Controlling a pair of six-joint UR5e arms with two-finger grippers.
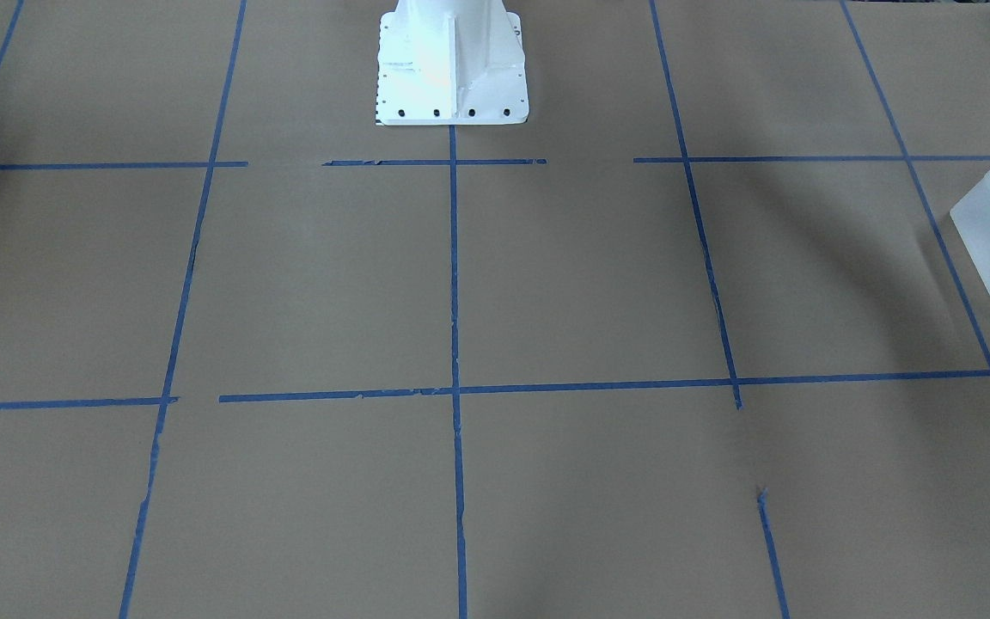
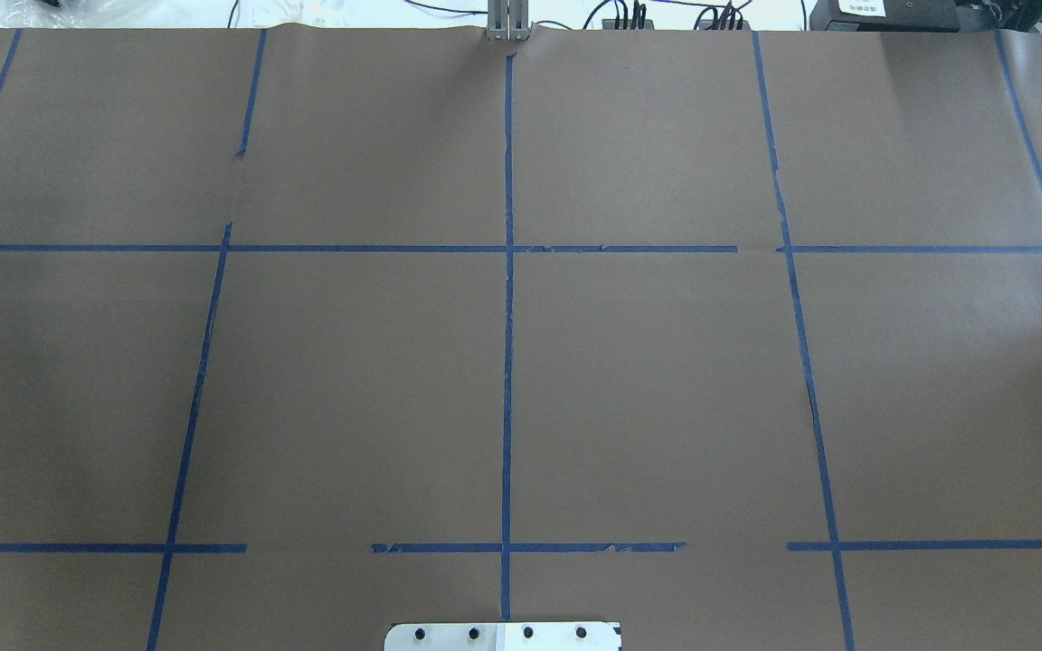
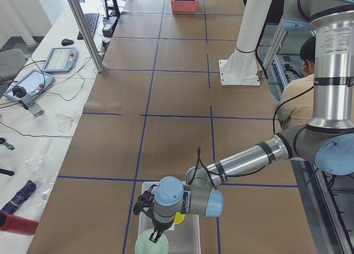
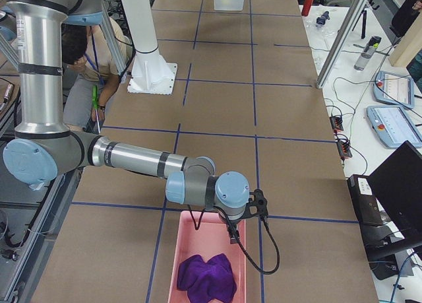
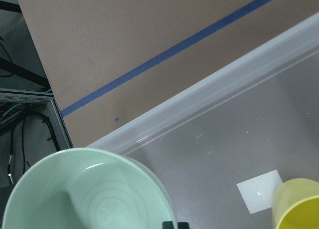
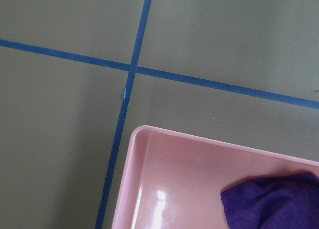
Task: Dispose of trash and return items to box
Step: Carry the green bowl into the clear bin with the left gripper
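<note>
Here, left hand (image 3: 157, 234) pinching bowl (image 5: 84, 194) rim over box (image 5: 224, 83), right hand (image 4: 232, 235) open.

Soft, even daylight fills every view. The white base (image 1: 452, 69) is blown out on its upper face, with detail lost in glare. Broad, faint shadows lie on the brown paper (image 1: 598, 284) either side of the base. Focus is sharp.

Surface (image 2: 349, 380) brown-papered, blue tape grid (image 2: 508, 362) | white robot base (image 1: 452, 77) mid-edge | frosted box (image 1: 986, 249) left end | pink tray (image 4: 198, 237) right end
</note>
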